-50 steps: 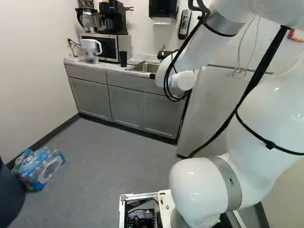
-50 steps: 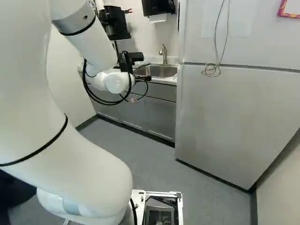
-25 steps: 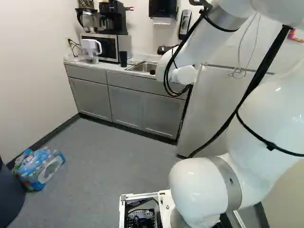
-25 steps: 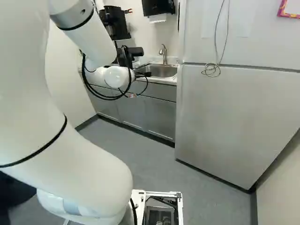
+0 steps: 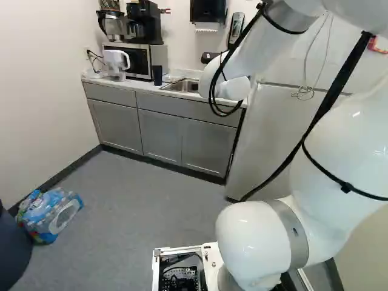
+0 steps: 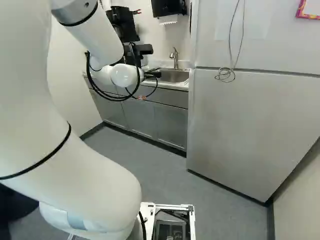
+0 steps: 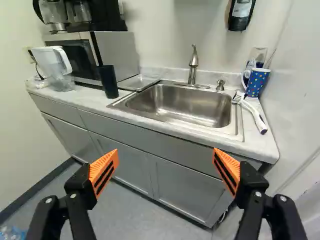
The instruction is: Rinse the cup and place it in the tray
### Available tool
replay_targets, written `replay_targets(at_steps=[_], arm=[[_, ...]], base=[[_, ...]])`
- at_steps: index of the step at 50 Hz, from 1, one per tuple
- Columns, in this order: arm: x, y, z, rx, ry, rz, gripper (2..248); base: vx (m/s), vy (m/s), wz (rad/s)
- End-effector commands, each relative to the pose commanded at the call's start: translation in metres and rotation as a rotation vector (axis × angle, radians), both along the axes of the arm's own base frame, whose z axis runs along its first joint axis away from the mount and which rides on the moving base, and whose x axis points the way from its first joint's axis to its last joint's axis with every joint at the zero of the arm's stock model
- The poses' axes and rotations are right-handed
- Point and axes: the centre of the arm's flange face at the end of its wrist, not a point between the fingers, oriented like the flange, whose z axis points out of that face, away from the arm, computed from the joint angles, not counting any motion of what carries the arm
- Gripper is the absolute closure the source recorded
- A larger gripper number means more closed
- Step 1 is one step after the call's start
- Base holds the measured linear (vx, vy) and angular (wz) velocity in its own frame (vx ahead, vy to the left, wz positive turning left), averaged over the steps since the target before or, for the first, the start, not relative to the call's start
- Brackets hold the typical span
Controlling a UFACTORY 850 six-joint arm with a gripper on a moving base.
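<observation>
open gripper [image 6: 154, 75] facing the counter [image 7: 82, 101] and sink [image 7: 185, 104]
the two orange-padded fingers stand wide apart, gripping nothing; the dark cup [image 7: 108, 82] is upright on the counter, just beside the shallow tray [image 7: 140, 81] and in front of the microwave [image 7: 116, 52]. across the sink, the dotted blue mug [image 7: 257, 82] stands near the white-handled brush [image 7: 254, 113].

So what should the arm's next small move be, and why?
Probably ease the open hand toward the dark tumbler: it stands upright beside the sink, and the hand holds nothing. The polka-dot mug beyond the sink could be the cup meant, though.
</observation>
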Motion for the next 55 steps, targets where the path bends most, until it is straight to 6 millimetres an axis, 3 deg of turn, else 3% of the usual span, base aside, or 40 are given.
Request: replay_targets(at_steps=[55], arm=[[0.023, 0.000, 0.052, 0.000, -0.024, 0.000, 3]], base=[[0.000, 0.000, 0.000]])
